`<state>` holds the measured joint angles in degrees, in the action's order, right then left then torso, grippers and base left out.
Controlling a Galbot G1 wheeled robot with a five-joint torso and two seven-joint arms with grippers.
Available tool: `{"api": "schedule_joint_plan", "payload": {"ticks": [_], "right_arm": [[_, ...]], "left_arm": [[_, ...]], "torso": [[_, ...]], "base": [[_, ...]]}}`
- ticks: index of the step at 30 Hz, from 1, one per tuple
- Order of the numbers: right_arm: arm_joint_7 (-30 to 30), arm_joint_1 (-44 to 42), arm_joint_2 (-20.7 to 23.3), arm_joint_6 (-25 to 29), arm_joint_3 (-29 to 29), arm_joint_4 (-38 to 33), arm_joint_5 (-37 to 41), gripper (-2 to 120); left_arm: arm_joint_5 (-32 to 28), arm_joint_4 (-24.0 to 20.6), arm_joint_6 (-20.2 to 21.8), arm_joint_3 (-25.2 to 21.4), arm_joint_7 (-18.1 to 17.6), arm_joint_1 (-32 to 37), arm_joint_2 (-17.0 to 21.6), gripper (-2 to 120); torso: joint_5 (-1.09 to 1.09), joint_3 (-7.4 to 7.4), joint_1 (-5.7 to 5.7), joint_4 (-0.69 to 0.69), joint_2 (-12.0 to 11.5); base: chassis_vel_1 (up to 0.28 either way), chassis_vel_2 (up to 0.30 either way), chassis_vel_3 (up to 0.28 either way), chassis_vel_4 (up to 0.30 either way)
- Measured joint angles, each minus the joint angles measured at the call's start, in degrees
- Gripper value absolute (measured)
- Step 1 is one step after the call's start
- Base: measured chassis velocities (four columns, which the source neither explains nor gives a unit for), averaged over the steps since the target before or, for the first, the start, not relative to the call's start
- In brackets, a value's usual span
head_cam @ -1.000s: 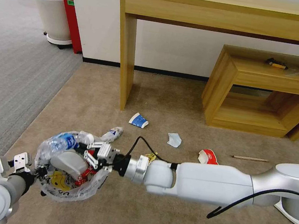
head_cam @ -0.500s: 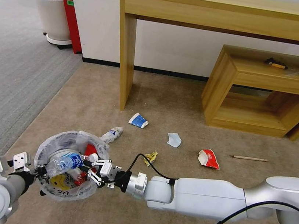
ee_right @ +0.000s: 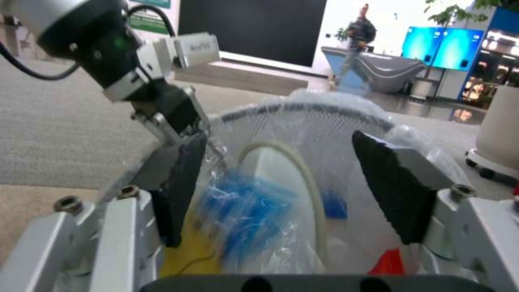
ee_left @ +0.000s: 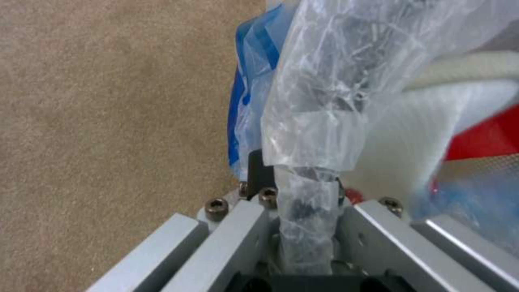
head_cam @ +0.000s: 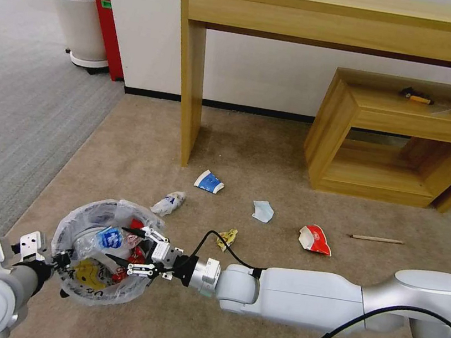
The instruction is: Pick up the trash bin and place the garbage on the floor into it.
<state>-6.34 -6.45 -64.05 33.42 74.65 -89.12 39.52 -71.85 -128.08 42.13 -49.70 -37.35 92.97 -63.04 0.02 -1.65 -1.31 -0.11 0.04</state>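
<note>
My left claw [head_cam: 58,262] is clenched on the near rim of the trash bin [head_cam: 80,288], pinching the wire edge and the crinkled plastic liner [ee_left: 319,121] together; the bin hangs from that 1 pinch just above the beige floor [head_cam: 271,159]. It is light mesh, so I judge it will tilt around the grip as weight gathers on the far side, and the liner is slick, so the hold belongs on rim and bag at once, as it is now.

My right claw [head_cam: 127,250] sits over the bin's mouth with its 2 pads spread wide and nothing between them. Under it lie a crushed clear bottle [head_cam: 109,238] with a blue label, a white slipper [ee_right: 281,178] and red and yellow wrappers.

On the carpet beyond are a small wrapped bottle [head_cam: 169,202], a paper cup [head_cam: 209,181], a pale blue mask [head_cam: 263,210], a yellow wrapper [head_cam: 227,238], a red wrapper [head_cam: 314,240] and a wooden stick [head_cam: 377,239]. All look feather-light. The cup and wrappers will crumple, so I would take each across its middle; the thin stick lies flat and I would close across its width.
</note>
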Motion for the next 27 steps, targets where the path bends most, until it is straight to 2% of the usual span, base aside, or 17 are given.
{"api": "schedule_joint_plan", "payload": {"ticks": [8,14,22,24,27], "right_arm": [[0.0,-0.8,0.3,0.2,-1.6,0.3,-0.4,76],[-2.2,-0.1,-0.5,-1.6,-6.8,-1.0,1.7,75],[-8.4,-0.4,1.5,-6.3,-14.2,-0.5,1.9,99],[-8.9,-0.6,2.0,-6.5,-15.2,0.0,1.5,99],[-11.4,-2.0,4.1,-5.5,-20.3,2.8,-1.3,100]], "left_arm": [[0.0,0.1,0.0,0.0,0.0,0.2,0.3,0],[0.4,0.5,0.0,0.1,0.1,0.3,0.1,0],[0.6,0.5,0.0,0.1,0.2,0.4,0.0,0],[0.6,0.5,0.0,0.1,0.2,0.4,-0.1,0],[0.6,0.3,0.0,0.0,0.3,0.5,-0.2,0]], "torso": [[0.0,0.0,0.0,0.0,0.0],[0.0,0.0,0.0,0.01,0.0],[0.0,0.0,0.0,0.01,0.0],[0.0,0.0,0.0,0.0,0.0],[0.01,0.0,0.0,0.0,0.0]], "base": [[0.0,0.0,0.0,0.0],[0.0,0.0,0.0,0.0],[0.0,0.0,0.0,0.0],[0.0,0.0,0.0,0.0],[0.0,0.0,0.0,0.0]]}}
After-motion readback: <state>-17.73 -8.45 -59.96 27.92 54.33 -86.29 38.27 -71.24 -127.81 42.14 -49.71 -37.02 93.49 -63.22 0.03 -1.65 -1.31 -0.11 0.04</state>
